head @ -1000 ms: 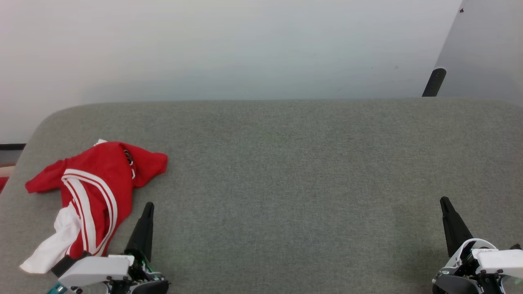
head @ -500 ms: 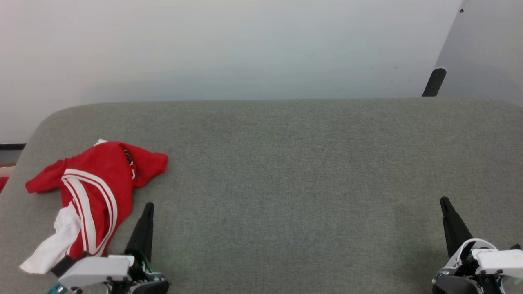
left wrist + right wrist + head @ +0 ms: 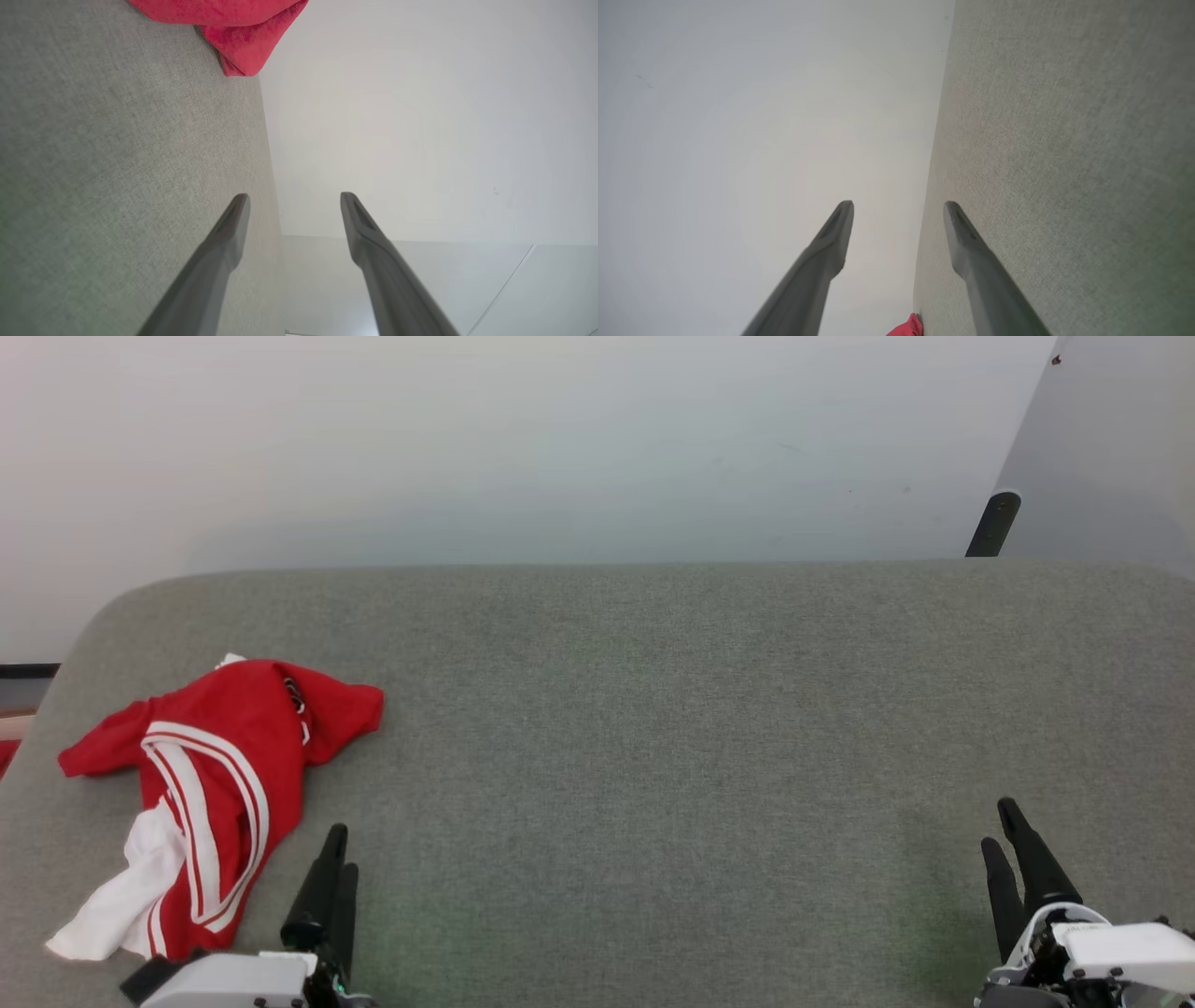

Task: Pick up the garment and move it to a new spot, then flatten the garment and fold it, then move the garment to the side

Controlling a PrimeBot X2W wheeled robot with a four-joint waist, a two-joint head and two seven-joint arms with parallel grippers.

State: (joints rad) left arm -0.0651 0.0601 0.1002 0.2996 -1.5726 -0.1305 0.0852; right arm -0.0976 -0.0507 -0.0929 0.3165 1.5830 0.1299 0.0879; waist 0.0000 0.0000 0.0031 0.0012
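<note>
left arm pose: i am holding my left gripper (image 3: 338, 849) low at the near edge of the wide grey woven fabric surface (image 3: 653, 737), rolled onto its side, with its long dark fingers pointing away from me toward the plain white wall (image 3: 467, 448).
left gripper state: in the left wrist view the two fingers are standing spread with a clear gap between them. they are pinching nothing, and i cannot tell whether the lower one is grazing the fabric.
right arm pose: i am holding my right gripper (image 3: 997, 823) low at the near right of the same surface, also rolled sideways and pointing toward the wall.
right gripper state: in the right wrist view its fingers are likewise standing apart and gripping nothing.
garment: the red jersey shirt (image 3: 215, 775) with a white sleeve and white-and-red striped trim is lying crumpled on the left part of the surface. it is lying just beside my left gripper, on its outer side, and well apart from my right gripper.
sleeve: the white sleeve is trailing toward the near edge.
background: a slim black post (image 3: 991, 523) is standing beyond the far right corner.
</note>
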